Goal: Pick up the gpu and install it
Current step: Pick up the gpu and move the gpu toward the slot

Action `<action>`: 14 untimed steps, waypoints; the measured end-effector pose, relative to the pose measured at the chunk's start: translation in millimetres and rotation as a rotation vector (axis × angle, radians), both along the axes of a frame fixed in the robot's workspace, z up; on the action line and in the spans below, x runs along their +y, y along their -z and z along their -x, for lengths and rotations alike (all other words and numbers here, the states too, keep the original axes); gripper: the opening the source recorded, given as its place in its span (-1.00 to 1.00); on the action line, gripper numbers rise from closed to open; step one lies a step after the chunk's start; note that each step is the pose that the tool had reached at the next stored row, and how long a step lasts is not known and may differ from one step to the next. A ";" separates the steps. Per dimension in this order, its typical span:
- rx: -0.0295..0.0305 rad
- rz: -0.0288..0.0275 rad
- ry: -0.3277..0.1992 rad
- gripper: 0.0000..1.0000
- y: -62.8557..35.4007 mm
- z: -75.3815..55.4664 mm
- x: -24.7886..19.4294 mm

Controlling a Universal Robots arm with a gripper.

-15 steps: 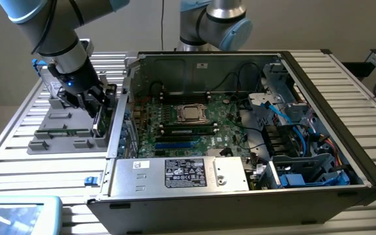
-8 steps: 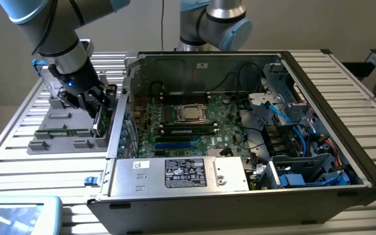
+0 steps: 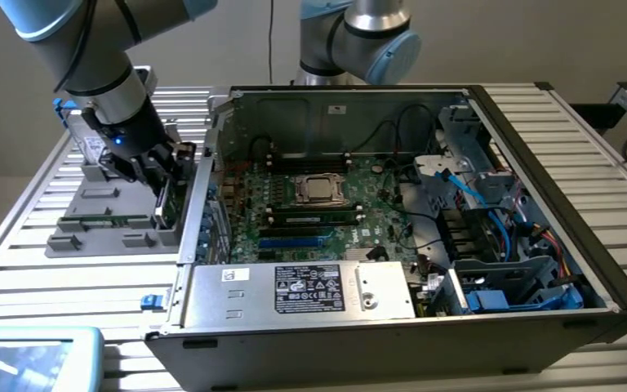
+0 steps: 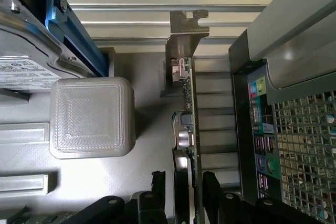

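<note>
The gpu [image 3: 167, 200] stands on its edge in the grey holder tray [image 3: 95, 233], just outside the open computer case [image 3: 531, 147] on the exterior view's left. In the wrist view the gpu [image 4: 190, 108] shows edge-on, a thin green board with a silver bracket [image 4: 186, 24] at its far end. My gripper [image 3: 161, 173] is lowered over the card. Its black fingers [image 4: 211, 184] straddle the gpu's near end, one on each side, with narrow gaps still showing. The gripper [image 4: 184, 181] is open around the card.
The motherboard [image 3: 313, 204] lies inside the case, and the power supply [image 3: 303, 290] sits at the front. The case's rear port panel [image 4: 262, 150] is close beside the card. A grey block [image 4: 92, 116] and a labelled hard drive [image 4: 21, 66] sit on the other side.
</note>
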State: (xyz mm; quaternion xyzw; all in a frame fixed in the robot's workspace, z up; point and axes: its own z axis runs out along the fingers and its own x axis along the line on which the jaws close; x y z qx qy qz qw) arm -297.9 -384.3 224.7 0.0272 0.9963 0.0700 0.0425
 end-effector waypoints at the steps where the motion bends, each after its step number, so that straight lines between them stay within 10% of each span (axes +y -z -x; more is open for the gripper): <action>1: -0.0019 0.0000 -0.001 -0.20 0.2 -0.1 0.0; 14: -0.0003 0.0010 -0.002 -0.44 -1.0 0.4 0.0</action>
